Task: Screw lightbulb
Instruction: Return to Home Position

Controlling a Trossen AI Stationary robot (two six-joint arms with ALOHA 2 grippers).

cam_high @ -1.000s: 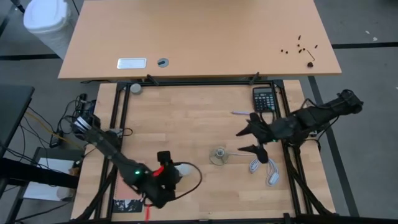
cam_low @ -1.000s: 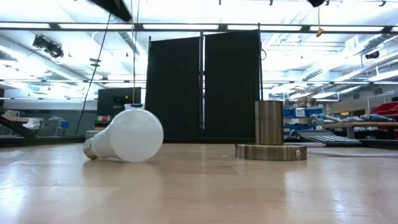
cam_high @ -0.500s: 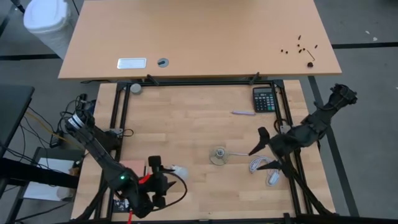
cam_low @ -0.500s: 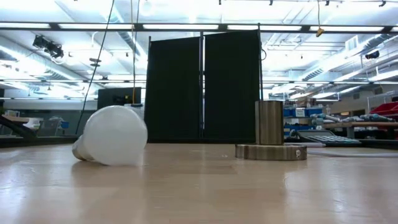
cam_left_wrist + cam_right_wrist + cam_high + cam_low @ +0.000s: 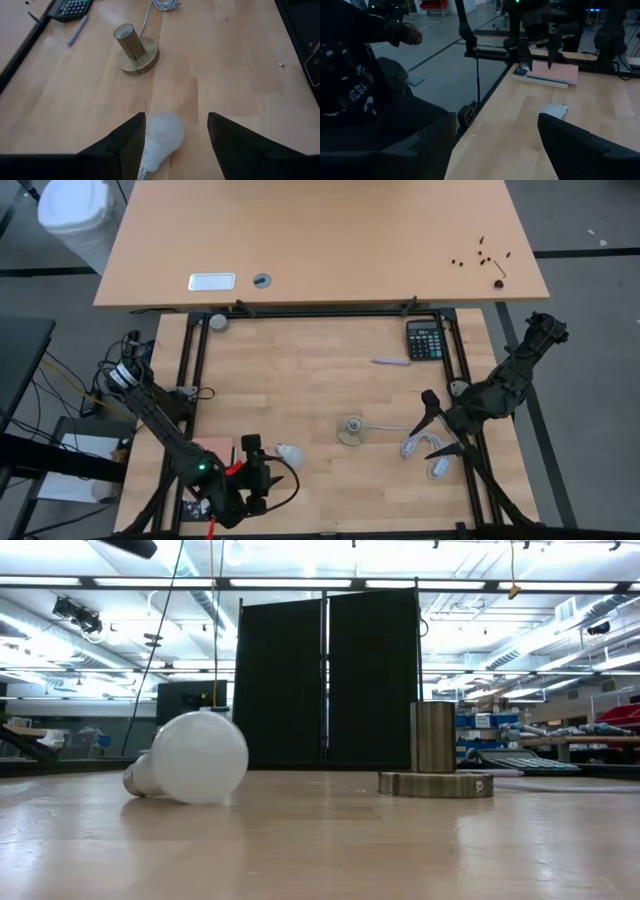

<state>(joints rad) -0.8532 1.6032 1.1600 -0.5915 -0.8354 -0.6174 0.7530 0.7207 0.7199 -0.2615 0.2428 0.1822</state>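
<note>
The white lightbulb (image 5: 288, 452) lies on its side on the wooden table, near the front left. It also shows in the low view (image 5: 190, 758) and the left wrist view (image 5: 160, 137), with its screw base toward my left gripper. My left gripper (image 5: 262, 472) is open just left of the bulb and raised above it. Its fingers stand higher than the bulb without touching it (image 5: 176, 117). The brass socket (image 5: 351, 430) stands upright on its round base, right of the bulb (image 5: 434, 755). My right gripper (image 5: 434, 425) is open and empty, right of the socket.
The socket's white cord (image 5: 420, 445) lies coiled under my right gripper. A calculator (image 5: 425, 338) and a pen (image 5: 390, 361) lie at the far right. A pink pad (image 5: 212, 450) lies at the near left edge. Bare wood lies between the bulb and the socket.
My left gripper has drawn back toward the table's near left corner, away from the bulb. The bulb has rolled a little to the left on the table and turned its base. My right gripper has drawn back toward the table's right edge, away from the socket.
</note>
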